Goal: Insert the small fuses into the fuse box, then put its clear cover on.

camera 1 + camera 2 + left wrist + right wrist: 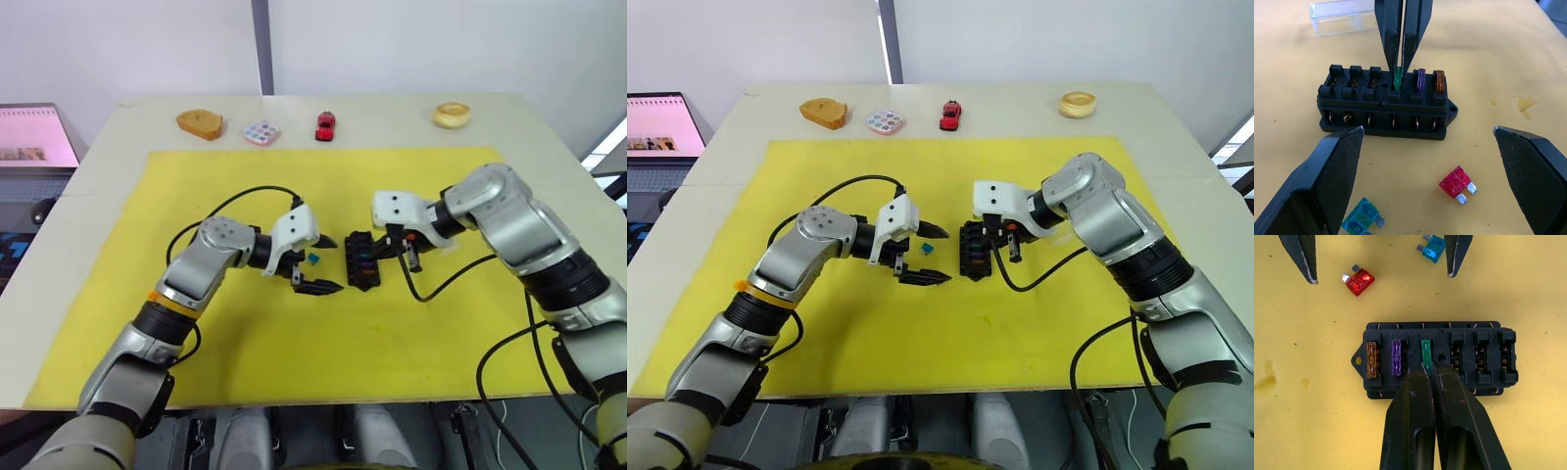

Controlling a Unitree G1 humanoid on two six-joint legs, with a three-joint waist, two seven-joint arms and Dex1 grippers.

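The right gripper (1426,368) pinches the green fuse (1425,351) to seat it in the fuse box (1437,360), while the left gripper (1440,171) waits spread wide beside it.

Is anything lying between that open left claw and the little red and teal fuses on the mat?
Nothing visible. The left claw hangs open with the red fuse and teal fuse lying loose on the yellow mat between its fingers. The fuse box lies beyond them, where the right claw is shut on the green fuse.
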